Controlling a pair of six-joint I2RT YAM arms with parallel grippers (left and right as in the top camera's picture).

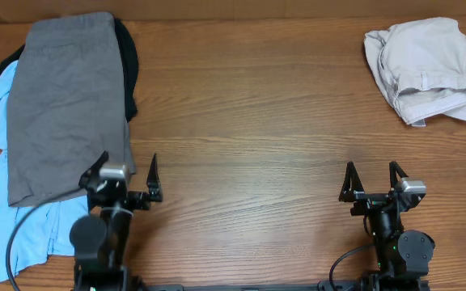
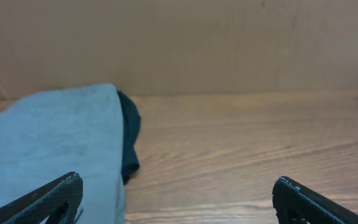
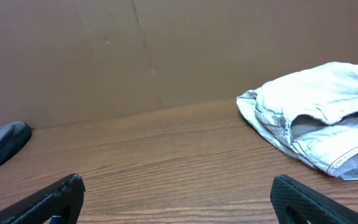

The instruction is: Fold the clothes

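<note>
The beige khaki shorts (image 1: 423,69) lie crumpled at the table's far right corner; they also show in the right wrist view (image 3: 319,124). A pile at the far left has a folded grey garment (image 1: 67,105) on top of a light-blue one (image 1: 23,226) and a black one (image 1: 128,65). The grey garment (image 2: 55,149) and the black one (image 2: 129,143) show in the left wrist view. My left gripper (image 1: 128,179) is open and empty at the pile's near right corner. My right gripper (image 1: 373,182) is open and empty, well in front of the shorts.
A wooden table (image 1: 249,121) with a brown wall behind it (image 3: 166,50). Both arm bases stand at the near edge.
</note>
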